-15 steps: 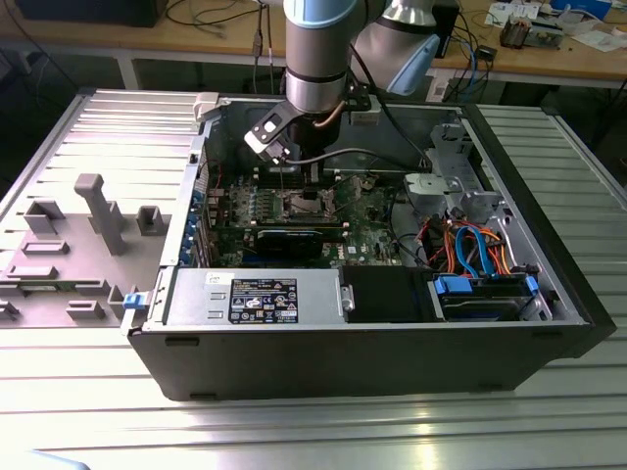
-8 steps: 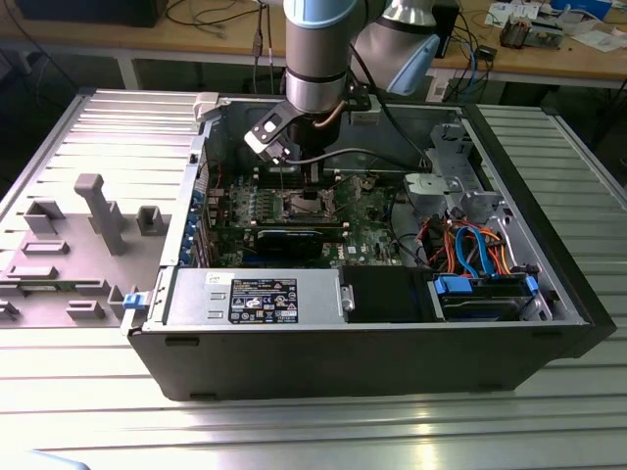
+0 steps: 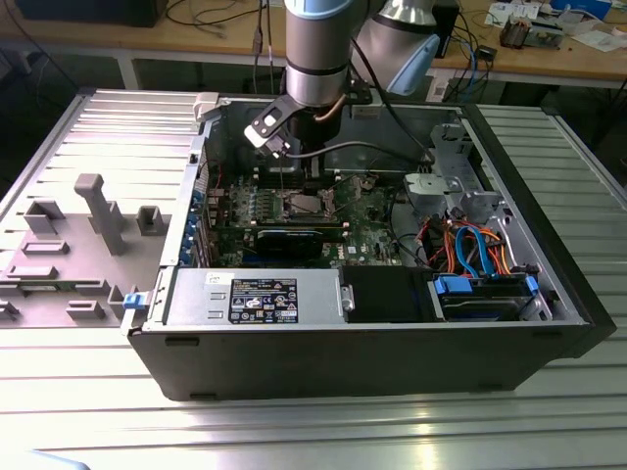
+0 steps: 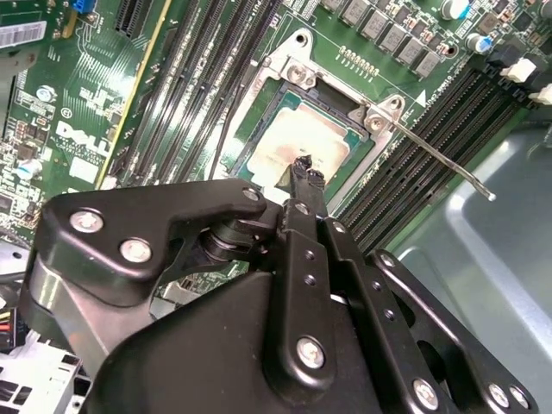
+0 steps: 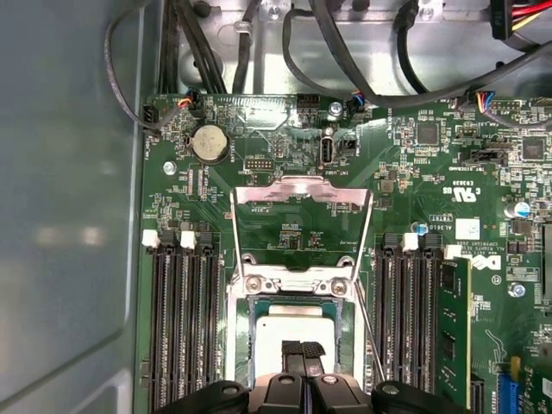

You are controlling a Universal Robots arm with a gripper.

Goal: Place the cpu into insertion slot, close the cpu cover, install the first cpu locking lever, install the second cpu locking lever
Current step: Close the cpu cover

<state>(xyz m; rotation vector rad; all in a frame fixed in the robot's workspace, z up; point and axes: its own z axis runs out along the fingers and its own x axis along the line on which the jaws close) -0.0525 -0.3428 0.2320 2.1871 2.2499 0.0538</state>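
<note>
1. The cpu (image 5: pixel 289 328) is seen lying flat inside the insertion slot (image 5: pixel 244 341), dull metal top up; it looks seated, judged from both wrist views.
2. The insertion slot is set in the middle area of the circuit board (image 5: pixel 414 172), between two banks of long black slots.
3. The gripper (image 5: pixel 303 349) is placed directly over the cpu top. Its fingers are drawn narrow, tips together, with nothing gripped between them. Whether the tips touch the cpu or hang just above it cannot be told.
4. The cpu cover (image 5: pixel 300 191) is swung open and laid back on the board, hinged at the slot's edge, with bare board visible through its window.
5. One locking lever (image 4: pixel 440 155) is seen as a thin rod angled away from the slot corner and not latched. A second lever cannot be made out with certainty.
6. Progress, as judged: placing is done or nearly done. The cover is not closed and both levers are left to install.
7. Count: one cpu, one slot, one cover, one clear lever, one arm (image 3: pixel 315 49), one open computer case (image 3: pixel 343 362) carrying the board.
</note>
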